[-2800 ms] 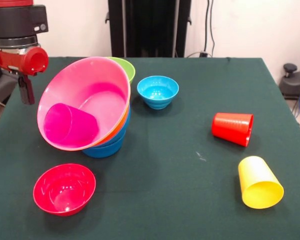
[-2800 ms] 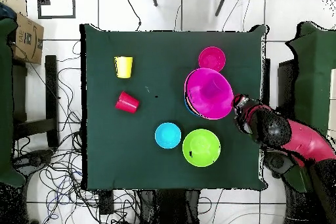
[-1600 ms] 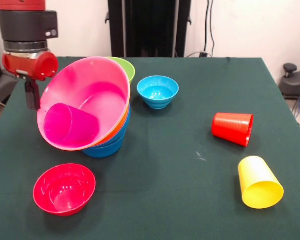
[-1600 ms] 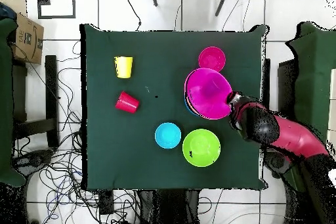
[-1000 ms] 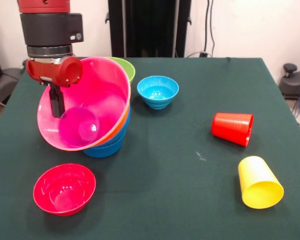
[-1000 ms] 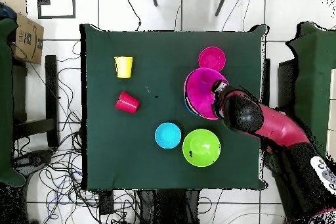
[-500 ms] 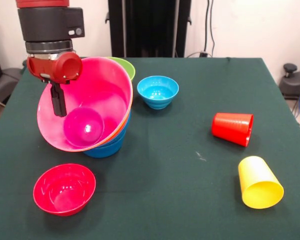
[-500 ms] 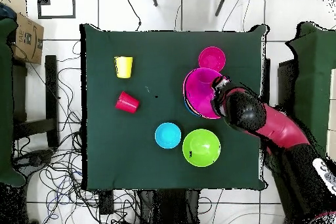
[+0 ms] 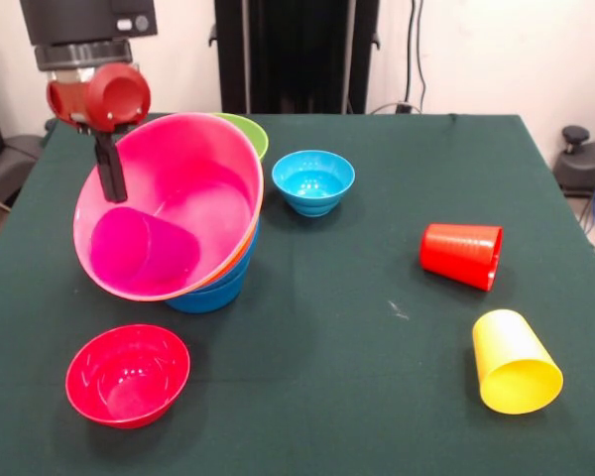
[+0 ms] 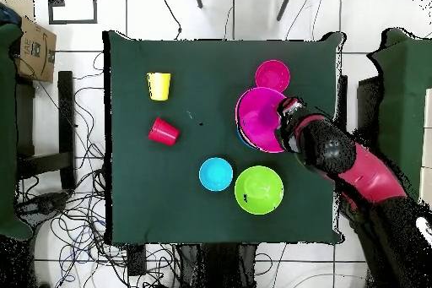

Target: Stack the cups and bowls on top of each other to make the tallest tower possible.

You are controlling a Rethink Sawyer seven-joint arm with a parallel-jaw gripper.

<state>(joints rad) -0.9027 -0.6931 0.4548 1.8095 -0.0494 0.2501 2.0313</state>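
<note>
Gripper [image 9: 109, 174]: hangs at the far upper rim of the pink bowl; open or closed, cannot tell.
Tower [image 9: 193, 253]: pink bowl [image 9: 193, 188] tilted on top, orange rim and blue bowls beneath, directly below and beside the gripper.
Purple cup [image 9: 139, 248]: lying on its side inside the pink bowl, just below the gripper.
Red bowl [image 9: 127, 374]: upright in front of the tower.
Green bowl [image 10: 258, 189]: behind the tower.
Light-blue bowl [image 9: 313, 180]: beside the tower, upright.
Red cup [image 9: 462, 254], yellow cup [image 9: 514, 362]: on their sides, well apart from the gripper.

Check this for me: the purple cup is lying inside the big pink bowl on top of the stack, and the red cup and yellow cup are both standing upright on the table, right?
Not quite. The purple cup does lie inside the pink bowl on top of the stack, but the red cup and the yellow cup are both tipped over on their sides on the table, not upright. The front view shows this.
</note>
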